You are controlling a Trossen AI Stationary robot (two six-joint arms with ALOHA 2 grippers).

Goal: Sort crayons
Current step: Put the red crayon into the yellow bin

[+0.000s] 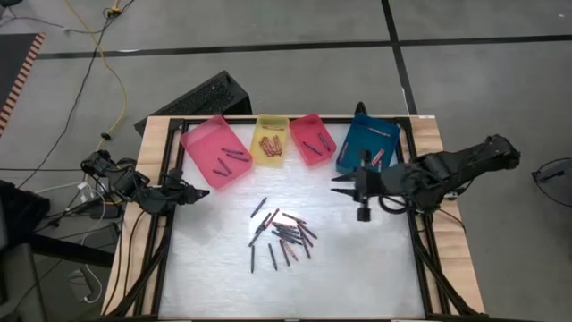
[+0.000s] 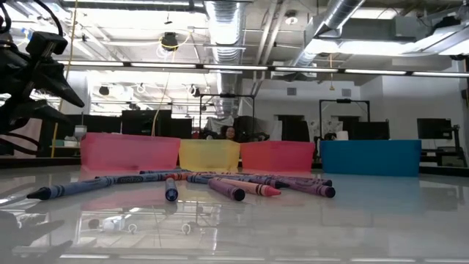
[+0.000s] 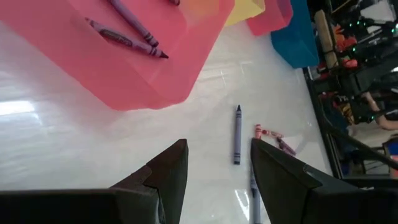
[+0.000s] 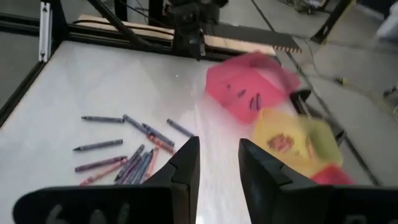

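Two claws, both spread and pinching nothing: left claw [image 1: 204, 191] low at the table's [image 1: 357, 277] left side just below the pink tray [image 1: 214, 150], right claw [image 1: 338, 184] in front of the blue tray [image 1: 366, 143]. Between them, mid-table, a loose heap of crayons [image 1: 284, 234]; more crayons inside the pink, yellow [image 1: 271, 140] and red [image 1: 313, 138] trays
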